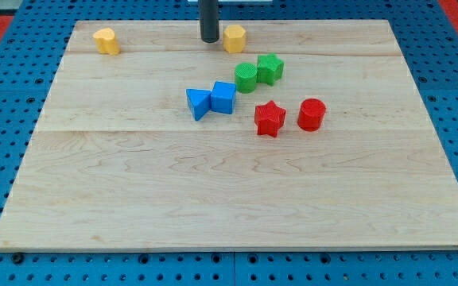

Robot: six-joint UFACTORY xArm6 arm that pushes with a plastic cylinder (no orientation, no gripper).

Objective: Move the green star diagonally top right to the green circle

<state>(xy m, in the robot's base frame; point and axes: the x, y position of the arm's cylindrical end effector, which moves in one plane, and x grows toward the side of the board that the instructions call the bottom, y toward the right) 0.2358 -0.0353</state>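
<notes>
The green star [270, 68] sits just to the upper right of the green circle [246, 77], and the two touch. My tip [209, 39] is near the view's top, just left of the yellow hexagon [234, 38]. It is up and to the left of both green blocks and touches neither of them.
A blue triangle [198, 103] and a blue cube [223, 98] sit together left of centre. A red star [269, 119] and a red cylinder [312, 114] lie to their right. A yellow heart-like block [106, 40] sits at the top left of the wooden board [213, 199].
</notes>
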